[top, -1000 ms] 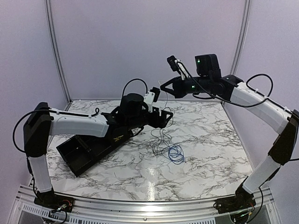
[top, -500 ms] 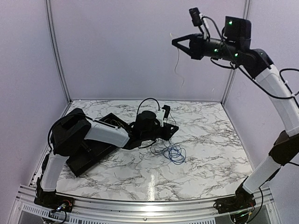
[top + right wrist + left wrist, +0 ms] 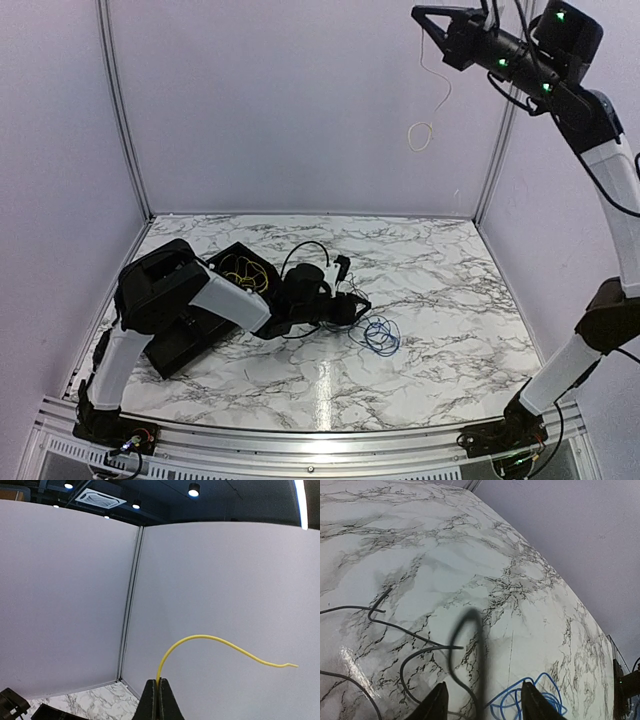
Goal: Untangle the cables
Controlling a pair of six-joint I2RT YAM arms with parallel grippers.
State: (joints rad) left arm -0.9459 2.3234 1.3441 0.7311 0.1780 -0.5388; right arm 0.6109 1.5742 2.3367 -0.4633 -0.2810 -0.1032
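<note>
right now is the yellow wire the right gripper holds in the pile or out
Out: the yellow wire dangles from the shut right gripper, high above the blue wire.

The table (image 3: 450, 300) has a glossy white, grey-veined marble top, with a metal rail (image 3: 300, 437) along its near edge. Plain pale lilac wall panels (image 3: 300, 100) close off the left, far and right sides, joined at the far corners by metal posts (image 3: 120, 110). Above the panels, a dark ceiling (image 3: 240, 500) carries round spotlights (image 3: 194, 489) and a square vent (image 3: 102, 498).
</note>
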